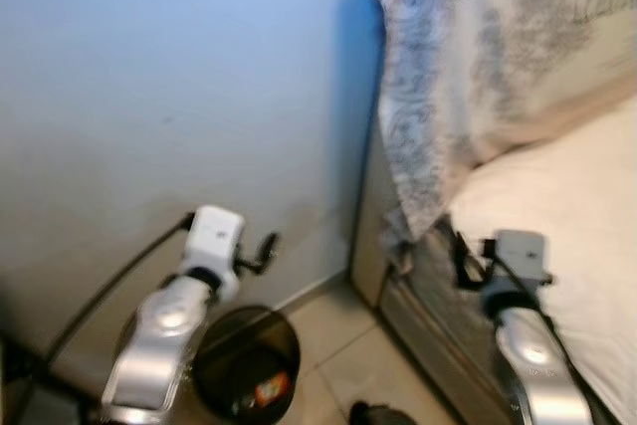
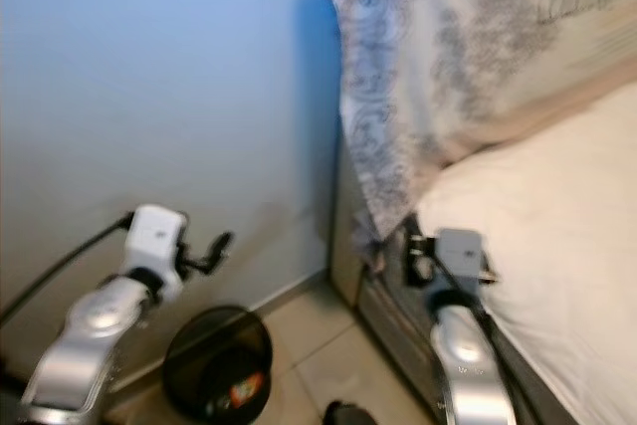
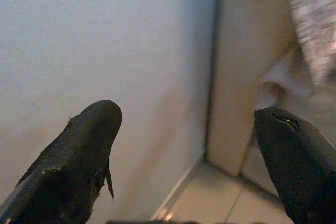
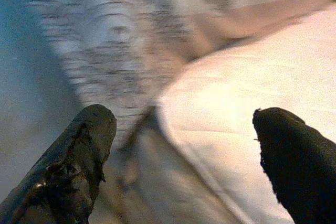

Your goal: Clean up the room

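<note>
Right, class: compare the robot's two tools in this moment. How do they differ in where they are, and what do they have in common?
The left tool hangs above the black bin, by the blue wall; the right tool sits at the bed edge. The left points at the wall corner; the right points at the patterned blanket and white mattress. Both are open and hold nothing.

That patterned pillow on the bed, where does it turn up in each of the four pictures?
Left eye view: patterned pillow fills the upper right, hanging over the mattress edge.
Right eye view: upper right again, shifted slightly left.
Left wrist view: a blurred strip in the top right corner.
Right wrist view: across the top, above the mattress.
Shared landmark: the pale blue wall beside the bed.
</note>
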